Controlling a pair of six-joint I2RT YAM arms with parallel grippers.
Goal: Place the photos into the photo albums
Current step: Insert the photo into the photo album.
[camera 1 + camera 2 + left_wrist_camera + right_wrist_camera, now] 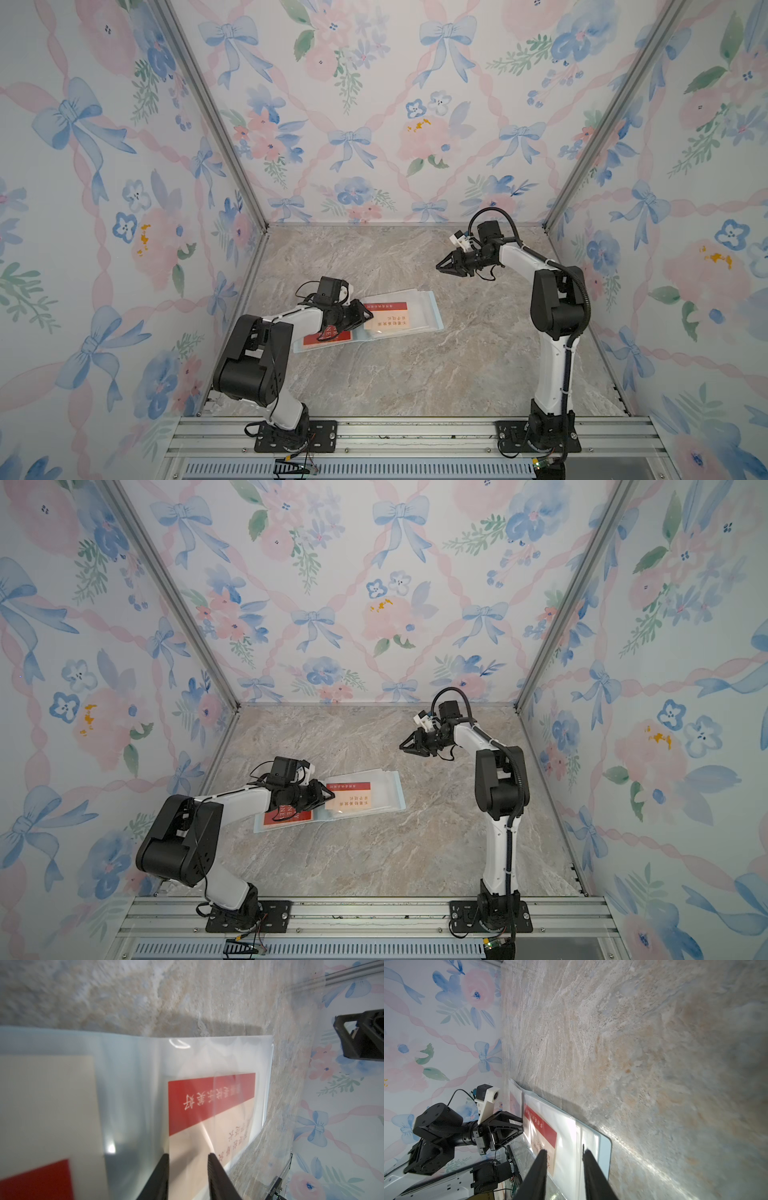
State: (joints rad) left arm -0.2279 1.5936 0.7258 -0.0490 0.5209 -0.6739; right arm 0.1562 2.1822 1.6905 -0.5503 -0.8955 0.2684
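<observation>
On the table (415, 374), left of centre: album (415, 303), open flat, clear sleeves upward.
Contents: cream card (386, 324) with a red band on one page, apparently under film; red card (328, 334) on the facing page, partly hidden by the arm.
Left tool (365, 313): low over the cream card's edge, jaws apart, nothing clamped.
Right tool (439, 266): raised, well apart from the album, jaws apart, empty.
Step, judged: a card just seated.
Next: lift clear without dragging the sleeve.
</observation>
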